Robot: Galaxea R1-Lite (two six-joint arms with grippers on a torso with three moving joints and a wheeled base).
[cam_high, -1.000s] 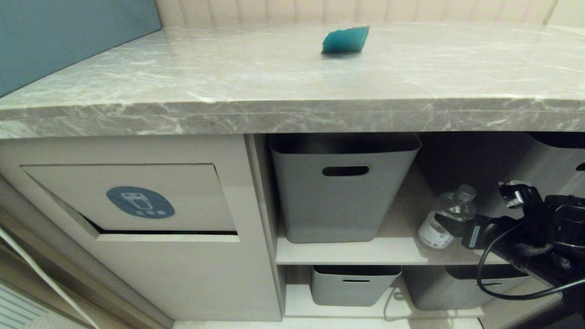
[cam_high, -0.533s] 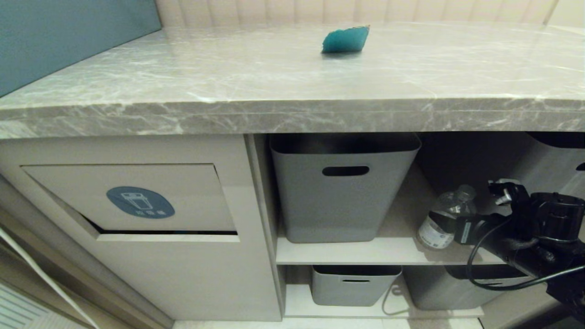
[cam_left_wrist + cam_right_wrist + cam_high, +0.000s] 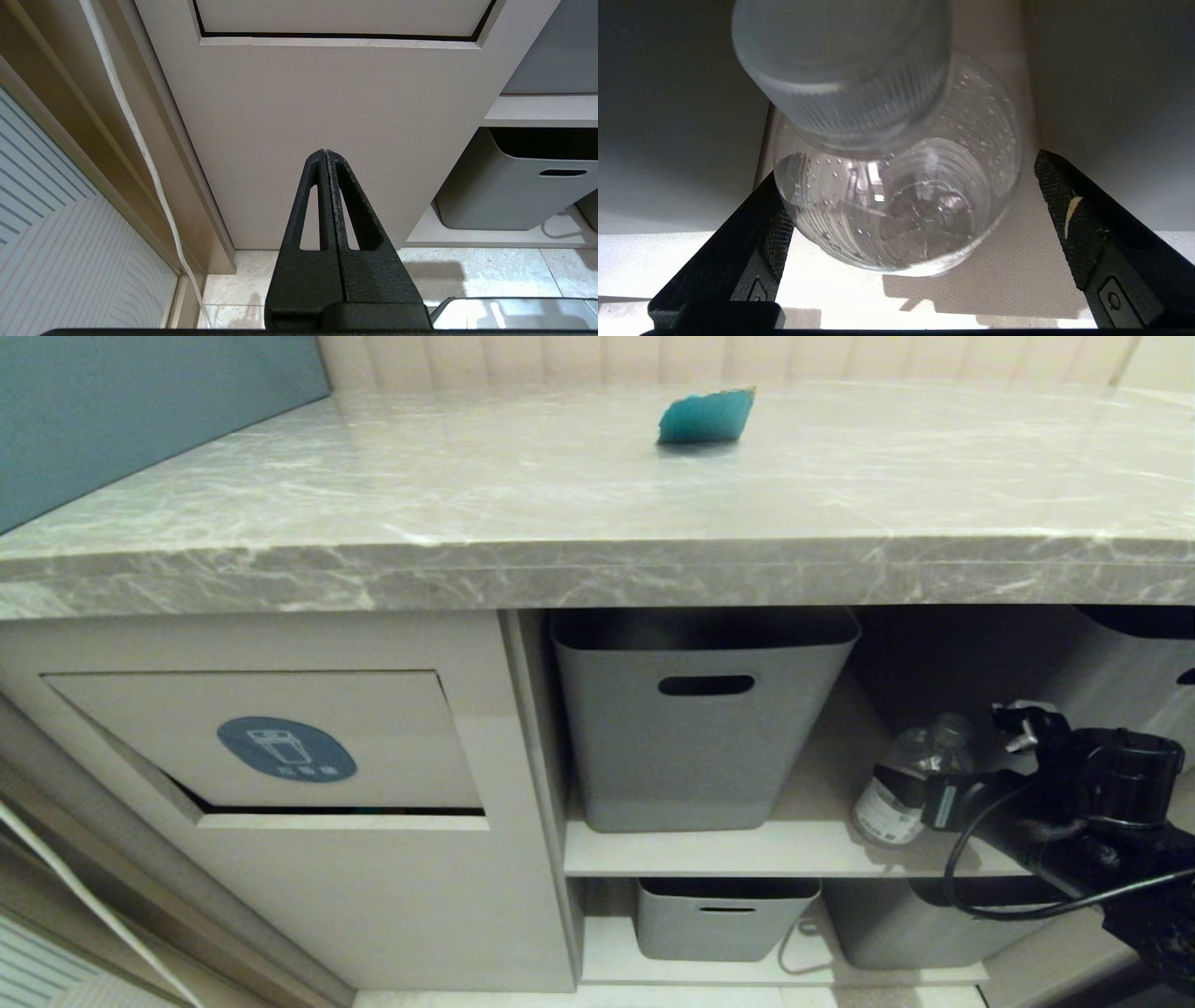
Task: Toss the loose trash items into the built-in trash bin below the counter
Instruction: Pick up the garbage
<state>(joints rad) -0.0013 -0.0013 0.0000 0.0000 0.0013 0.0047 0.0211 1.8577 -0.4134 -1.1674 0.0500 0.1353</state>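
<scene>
Since the earlier head views, the black right gripper [image 3: 943,775] has edged further into the open shelf bay towards the small clear plastic bottle with a pale grey cap and white label [image 3: 901,789], and now overlaps the bottle's side; nothing else has shifted. The bottle stands on the upper beige shelf [image 3: 709,849], leaning slightly, just to the right of the large grey plastic tub with a slot handle [image 3: 700,728]. In the right wrist view the bottle [image 3: 896,200] sits directly ahead between the two black fingers [image 3: 756,247], cap nearest the camera and body running away from it, so its long axis points roughly along the gripper's line of sight. The jaws are spread wide, one either side of the bottle's shoulder, with a gap showing on the far side; they do not yet grip it. The coming squeeze would probably land high on the rounded shoulder, where a smooth bottle might slip.

The right arm is plainly the nearer one. The left gripper [image 3: 324,196] hangs low in front of the beige cabinet panel below the built-in trash bin's tilting flap [image 3: 271,737], its jaws pressed together and empty. That flap, marked with a blue oval sticker with a white bin icon [image 3: 287,749], lies well to the left of the grey tub. The teal wedge-shaped piece [image 3: 705,417] lies on the grey marble table with white veins [image 3: 373,523], above and behind the grey tub, well apart from both grippers.
</scene>
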